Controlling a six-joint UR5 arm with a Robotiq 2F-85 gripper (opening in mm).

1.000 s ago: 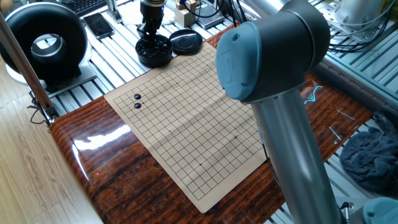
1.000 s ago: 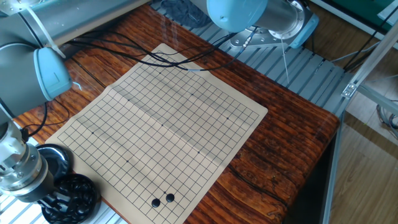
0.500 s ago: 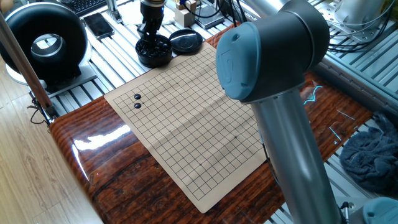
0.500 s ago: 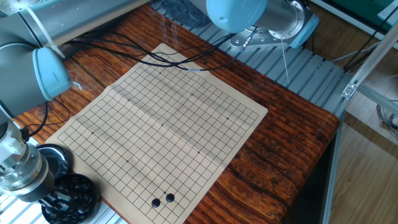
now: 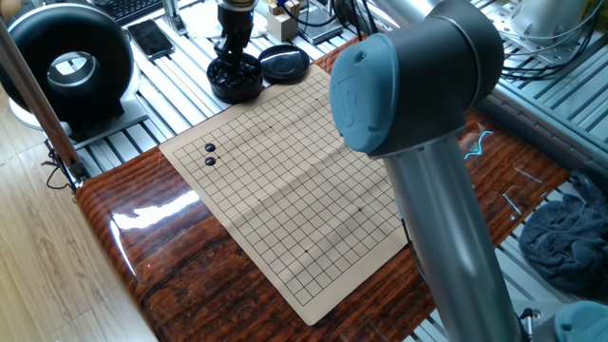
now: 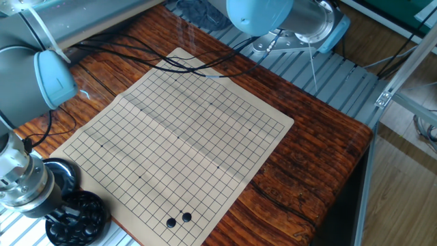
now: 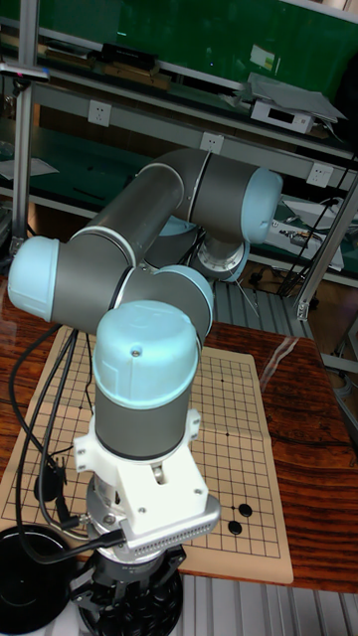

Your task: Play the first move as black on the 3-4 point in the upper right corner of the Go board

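Observation:
My gripper [image 5: 231, 63] reaches down into the round black bowl [image 5: 237, 87] of black stones at the board's far edge. Its fingertips are among the stones, and I cannot tell whether they hold one. In the other fixed view the bowl [image 6: 80, 213] is at the lower left, with the gripper [image 6: 60, 220] inside it. The tan Go board [image 5: 285, 180] carries two black stones [image 5: 210, 155] side by side near one edge. These two stones [image 6: 178, 219] also show in the other fixed view. All other crossings are bare.
The bowl's black lid [image 5: 284, 63] lies beside the bowl. A black round device [image 5: 68, 65] stands at the far left. The arm's large blue-grey elbow [image 5: 418, 85] hangs over the board's right side. Cables [image 6: 136, 51] trail across the wooden table [image 5: 161, 247]. A dark cloth [image 5: 565, 237] lies at the right.
The gripper has shifted very slightly inside the bowl. The stones on the board have not moved.

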